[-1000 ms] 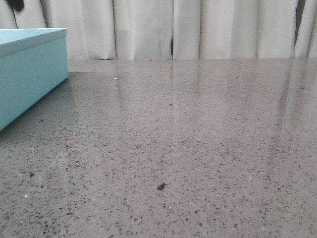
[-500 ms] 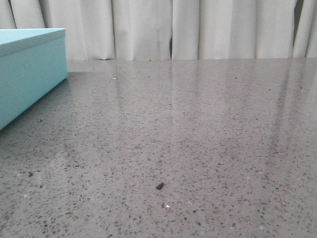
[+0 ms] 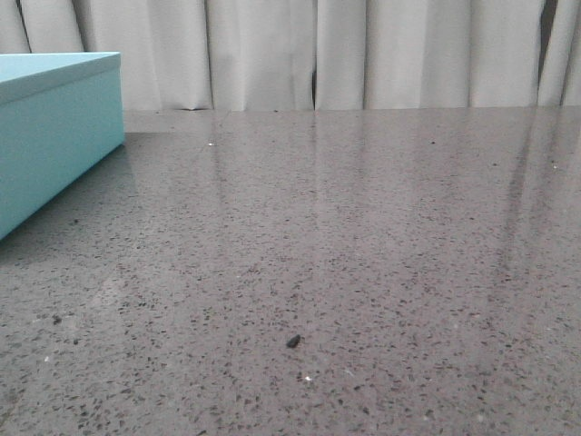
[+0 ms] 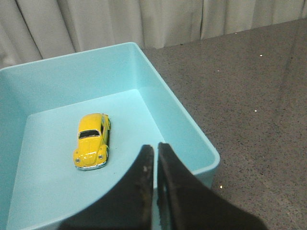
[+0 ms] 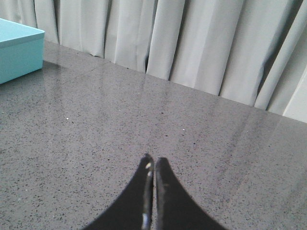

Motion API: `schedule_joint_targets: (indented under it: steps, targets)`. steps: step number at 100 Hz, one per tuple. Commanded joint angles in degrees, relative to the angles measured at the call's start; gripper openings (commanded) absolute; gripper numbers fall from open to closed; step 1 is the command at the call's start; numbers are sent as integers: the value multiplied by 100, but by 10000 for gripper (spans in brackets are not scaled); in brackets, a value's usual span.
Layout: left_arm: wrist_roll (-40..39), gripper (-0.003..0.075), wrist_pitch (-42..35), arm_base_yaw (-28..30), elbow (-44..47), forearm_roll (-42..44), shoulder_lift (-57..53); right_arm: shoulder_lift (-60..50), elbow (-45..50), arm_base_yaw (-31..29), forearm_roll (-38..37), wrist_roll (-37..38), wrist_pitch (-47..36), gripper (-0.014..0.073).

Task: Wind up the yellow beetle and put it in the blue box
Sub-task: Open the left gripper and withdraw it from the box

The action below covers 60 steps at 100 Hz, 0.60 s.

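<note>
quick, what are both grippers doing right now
Left gripper: closed, holding nothing, above the blue box with the yellow beetle inside.
Right gripper: closed, holding nothing, over the table.

The blue box sits at the far left of the speckled grey desk. Pale curtains hang behind. A small dark crumb lies near the front.

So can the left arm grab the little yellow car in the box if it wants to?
Probably yes. The yellow beetle sits on the floor of the blue box, which has no lid on. The left gripper hangs just above it, fingers shut and empty, so it would need to open first.
</note>
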Motion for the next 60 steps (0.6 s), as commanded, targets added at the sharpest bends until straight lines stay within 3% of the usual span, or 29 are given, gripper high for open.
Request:
schedule_joint_targets:
  steps: [1, 39, 52, 60]
  targets:
    - [-67, -19, -371, -33, -148, -126, 35, -46, -102, -11, 4, -64, -399, -49]
    - [22, -19, -359, -33, -148, -34, 35, -46, -102, -11, 4, -64, -399, -49]
    - [87, -19, -642, -7, 226, 459, -189, -46, -102, -11, 4, -64, -399, -49]
    - [112, -19, -1303, 137, 737, 460, -415, -46, -102, -11, 4, -64, -399, -49]
